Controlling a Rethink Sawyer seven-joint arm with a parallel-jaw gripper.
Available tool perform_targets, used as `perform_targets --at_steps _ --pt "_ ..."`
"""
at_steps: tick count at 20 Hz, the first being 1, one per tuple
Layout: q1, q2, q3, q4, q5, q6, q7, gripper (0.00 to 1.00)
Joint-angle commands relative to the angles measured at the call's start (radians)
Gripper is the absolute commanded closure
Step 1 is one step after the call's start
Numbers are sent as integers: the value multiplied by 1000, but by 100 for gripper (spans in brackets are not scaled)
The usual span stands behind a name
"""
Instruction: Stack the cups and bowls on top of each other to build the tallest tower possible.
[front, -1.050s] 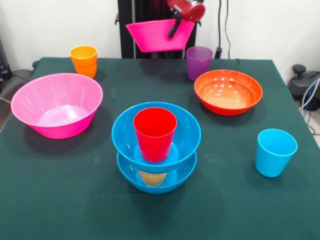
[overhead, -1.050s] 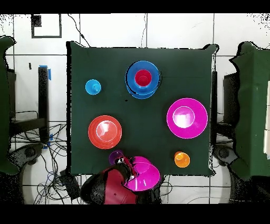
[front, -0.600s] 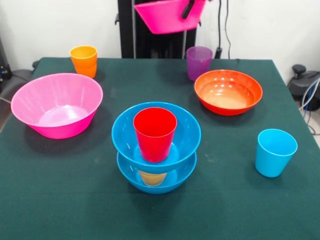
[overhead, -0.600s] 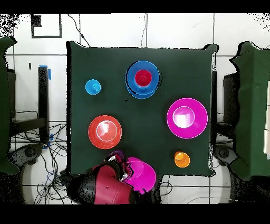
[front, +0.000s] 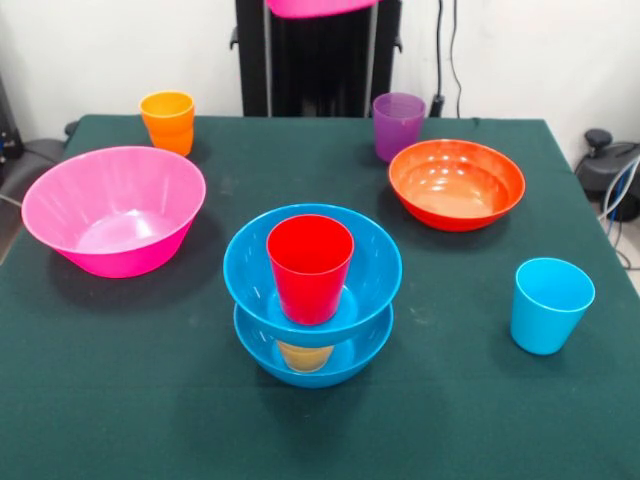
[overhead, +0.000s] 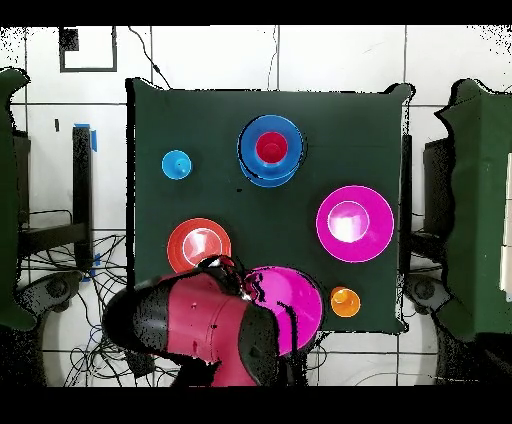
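Tower (front: 312, 300): two glossy blue plastic bowls, yellow cup (front: 304, 355) between them, red plastic tumbler (front: 310, 268) in the upper bowl; near centre of the green table (front: 120, 400). Second pink bowl (overhead: 285, 305), lifted high at the far edge. Gripper holds the second pink bowl. Large pink bowl (front: 113, 210) left. Orange-red bowl (front: 456, 184) right. Light blue cup (front: 550, 305) near right. Orange cup (front: 168, 121), purple cup (front: 398, 126) far.

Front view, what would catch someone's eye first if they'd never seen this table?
Probably the stack in the middle of the green table: two blue bowls with a red cup standing in the top one. Next, the big pink bowl at the left. Another pink bowl is lifted by the arm, just peeking in at the top edge.
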Motion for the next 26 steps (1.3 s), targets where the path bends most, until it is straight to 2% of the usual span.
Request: perform_targets --at_steps 1,5,8,14,21,26 --pt "-58 -9 143 -347 -173 311 -380 100" --pt "-89 3 181 -448 -220 389 -414 100" --pt "-116 15 215 -497 -240 412 -434 100" --pt "-156 58 278 -555 -271 380 -433 100" --pt "-180 85 329 -550 -286 313 -394 100" --pt "-198 113 353 -589 -299 301 -389 100"
